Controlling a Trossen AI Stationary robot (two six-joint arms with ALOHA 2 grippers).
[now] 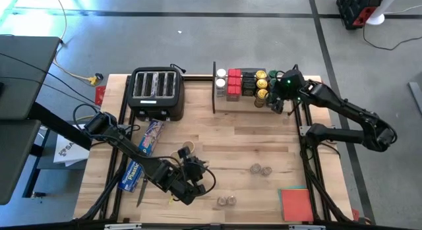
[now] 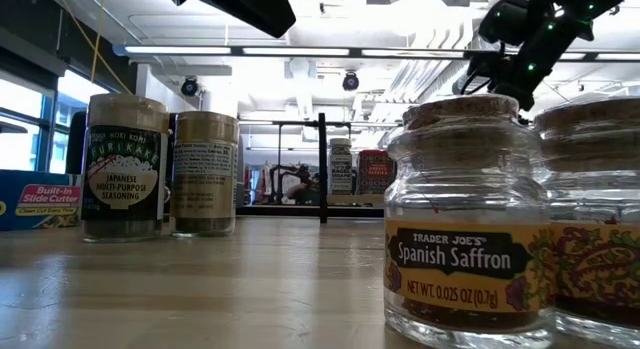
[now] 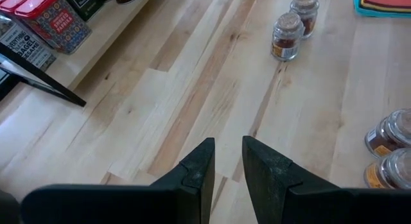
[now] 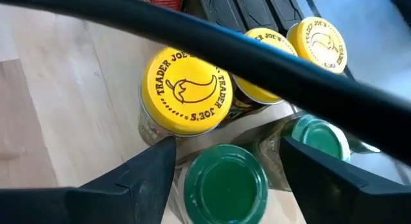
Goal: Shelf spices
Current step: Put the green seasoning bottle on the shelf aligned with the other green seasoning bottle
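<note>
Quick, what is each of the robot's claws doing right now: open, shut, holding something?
Left end effector: fingers slightly apart, holding nothing, above the bare table.
Right end effector: open around a green-lidded jar at the shelf, not gripping.

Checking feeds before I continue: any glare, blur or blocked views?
Low view: ceiling lights blow out, the saffron jar looms large, the far shelf is soft. Right wrist view: a black rod crosses the yellow-lidded jars. High view: glare on the floor at the top left corner.
</note>
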